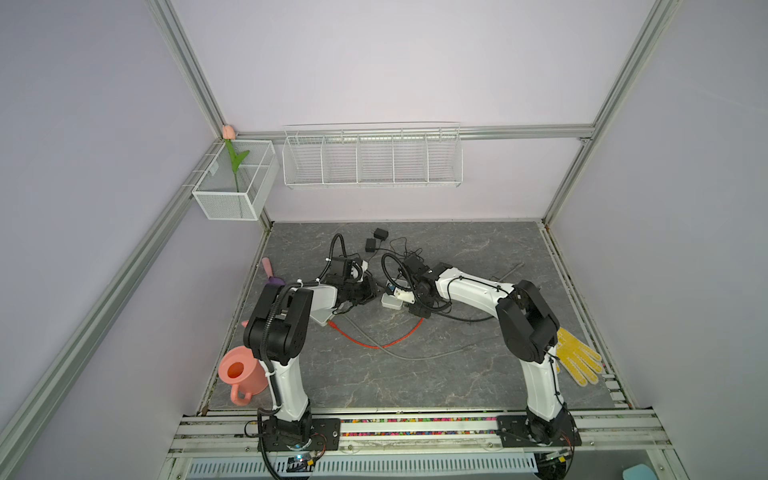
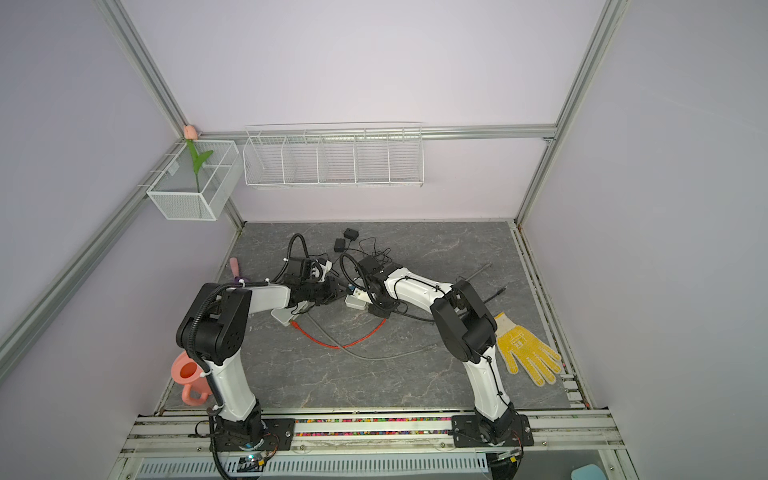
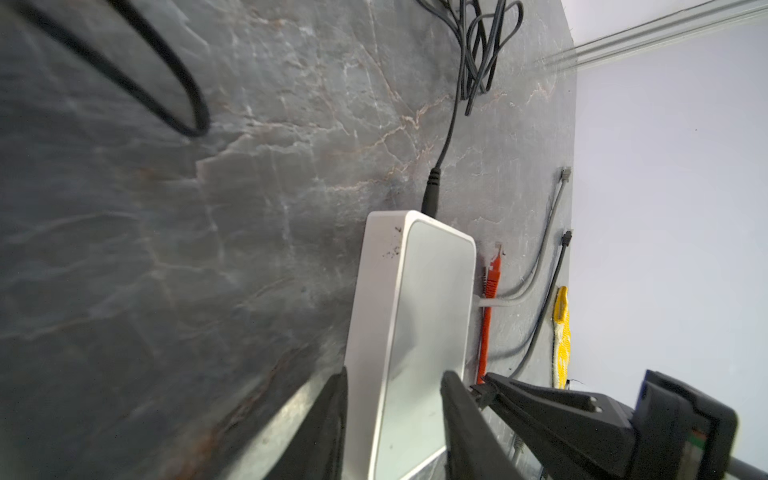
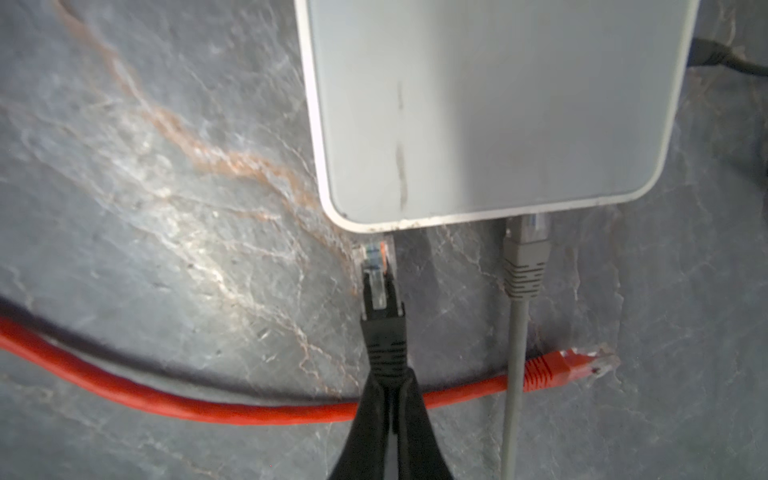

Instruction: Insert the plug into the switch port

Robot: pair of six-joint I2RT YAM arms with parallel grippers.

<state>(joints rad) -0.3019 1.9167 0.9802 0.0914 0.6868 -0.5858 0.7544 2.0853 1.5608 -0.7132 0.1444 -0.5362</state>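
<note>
My right pincer (image 4: 390, 378) is clenched on the rubber boot of the black network plug (image 4: 380, 307), whose clear tip reaches the port edge of the white switch (image 4: 498, 104) beside its corner. Further along that edge a grey plug (image 4: 525, 249) sits seated. A red patch cable (image 4: 249, 407) crosses the slate table (image 4: 124, 208) under my fingers (image 4: 365, 419), its loose red plug (image 4: 577, 365) lying just past the grey lead.

My left pincer (image 3: 395, 374) straddles one end of the switch, a finger on either side. Whether they truly squeeze it I cannot tell, so blurred is that near end. A black power lead (image 3: 432, 191) enters the opposite end.

In both top views the switch lies slightly toward 12 o'clock from the table's middle, with a yellow glove (image 1: 577, 358) at 4 o'clock and a pink watering can (image 1: 253, 380) at 8 o'clock. My left arm is based at 7 o'clock and my right at 5 o'clock, elbows raised, forearms sloping down to the switch.
</note>
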